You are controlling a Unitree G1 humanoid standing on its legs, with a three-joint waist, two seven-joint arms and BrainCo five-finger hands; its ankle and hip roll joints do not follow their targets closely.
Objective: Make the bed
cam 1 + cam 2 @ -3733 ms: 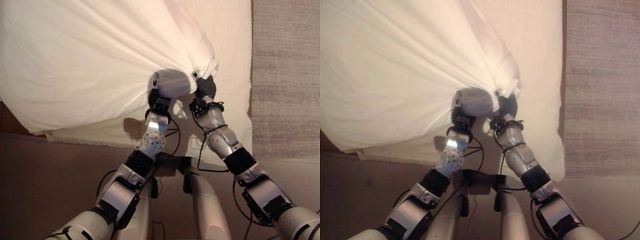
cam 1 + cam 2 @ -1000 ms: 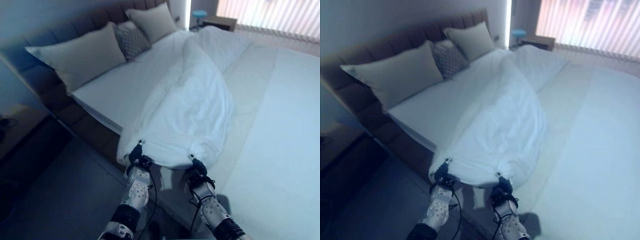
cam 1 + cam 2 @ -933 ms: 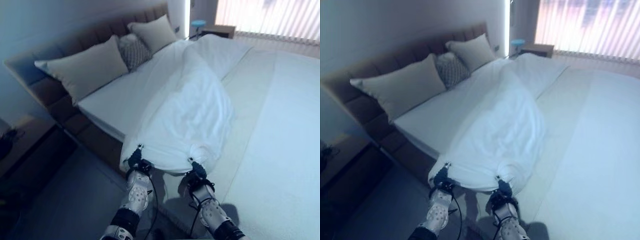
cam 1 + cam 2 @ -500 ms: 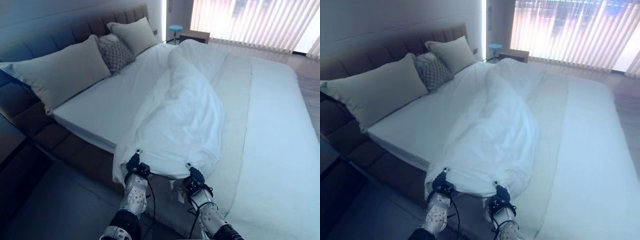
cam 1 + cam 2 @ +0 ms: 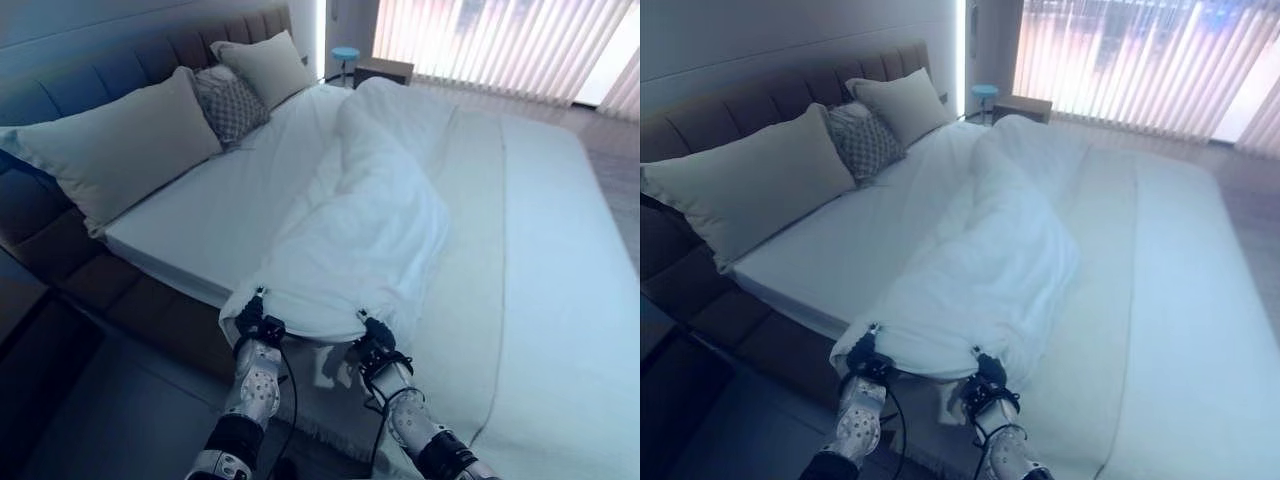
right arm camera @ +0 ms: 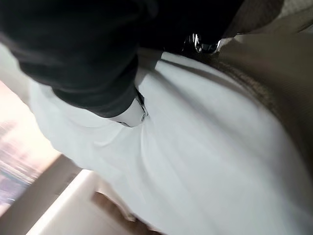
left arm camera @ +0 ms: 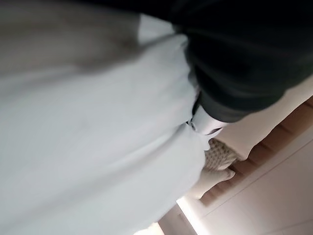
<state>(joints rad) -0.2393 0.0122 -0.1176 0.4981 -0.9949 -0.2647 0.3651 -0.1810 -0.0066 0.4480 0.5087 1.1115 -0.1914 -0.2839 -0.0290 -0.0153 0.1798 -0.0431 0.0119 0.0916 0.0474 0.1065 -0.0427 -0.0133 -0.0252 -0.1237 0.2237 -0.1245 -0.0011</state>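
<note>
A white duvet [image 5: 365, 235] lies bunched in a long ridge down the middle of the bed. Its near edge hangs over the bed's side. My left hand [image 5: 252, 325] and right hand [image 5: 372, 345] are side by side at that edge, each with fingers curled into the cloth. In the left wrist view a silver finger [image 7: 208, 122] presses into the duvet [image 7: 88, 137] beside the dark cover. The right wrist view has a finger [image 6: 128, 115] buried in white folds [image 6: 205, 161]. The bare sheet [image 5: 210, 215] is uncovered to the left of the ridge.
A large beige pillow [image 5: 115, 140], a patterned cushion [image 5: 232, 100] and a second pillow [image 5: 265, 62] lean on the brown headboard [image 5: 70, 85]. A beige throw [image 5: 470, 250] runs along the bed right of the duvet. A bedside table [image 5: 385, 70] and blinds [image 5: 500, 45] stand beyond.
The camera has swung up from the duvet corner to look along the whole bed. The right hand keeps its hold, the left has closed on the cloth too, and both have drawn the duvet's edge slightly nearer.
</note>
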